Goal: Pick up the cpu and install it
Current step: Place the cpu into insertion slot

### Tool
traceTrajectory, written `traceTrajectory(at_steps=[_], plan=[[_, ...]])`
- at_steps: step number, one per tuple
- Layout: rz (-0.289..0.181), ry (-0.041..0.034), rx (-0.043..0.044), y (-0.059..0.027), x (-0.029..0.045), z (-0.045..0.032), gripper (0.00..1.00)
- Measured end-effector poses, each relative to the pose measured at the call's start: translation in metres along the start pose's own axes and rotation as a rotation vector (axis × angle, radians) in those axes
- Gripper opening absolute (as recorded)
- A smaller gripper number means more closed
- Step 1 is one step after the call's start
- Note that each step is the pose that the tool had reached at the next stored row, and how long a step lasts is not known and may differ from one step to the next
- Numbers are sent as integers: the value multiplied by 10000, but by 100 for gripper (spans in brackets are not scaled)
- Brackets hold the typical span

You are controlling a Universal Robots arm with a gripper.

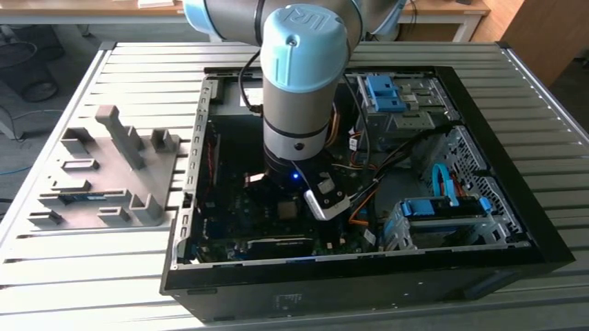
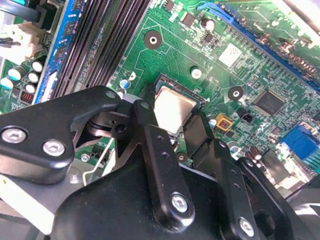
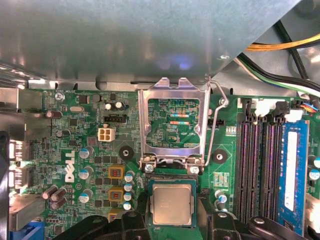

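Silver cpu (image 3: 171,204) under gripper (image 3: 172,219), hinged frame (image 3: 171,95) raised

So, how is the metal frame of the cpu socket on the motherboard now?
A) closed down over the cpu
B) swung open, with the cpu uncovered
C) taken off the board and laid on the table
B: in the first wrist view the metal frame is hinged open, next to the cpu, whose top lies bare.

The cpu (image 3: 172,204) wears a dull, satin metal lid. The open load plate (image 3: 171,122) is bright, polished metal. The motherboard (image 3: 95,107) is glossy green. The gripper (image 2: 172,122) is matt black with shiny screw heads. The table (image 1: 138,62) is ribbed, matt pale metal.
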State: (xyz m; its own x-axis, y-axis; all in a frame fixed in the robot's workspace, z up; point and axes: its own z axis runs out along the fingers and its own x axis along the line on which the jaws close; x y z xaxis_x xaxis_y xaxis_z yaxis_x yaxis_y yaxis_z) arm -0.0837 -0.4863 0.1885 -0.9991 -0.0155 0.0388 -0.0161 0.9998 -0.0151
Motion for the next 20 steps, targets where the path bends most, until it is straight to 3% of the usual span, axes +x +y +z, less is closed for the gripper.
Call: traceTrajectory(at_steps=[3,12,17,20], plan=[[3,3,9,-1,3,-40,47],[36,4,11,-3,3,-43,47],[35,3,13,-5,6,-147,47],[-38,1,14,-5,7,-158,47]])
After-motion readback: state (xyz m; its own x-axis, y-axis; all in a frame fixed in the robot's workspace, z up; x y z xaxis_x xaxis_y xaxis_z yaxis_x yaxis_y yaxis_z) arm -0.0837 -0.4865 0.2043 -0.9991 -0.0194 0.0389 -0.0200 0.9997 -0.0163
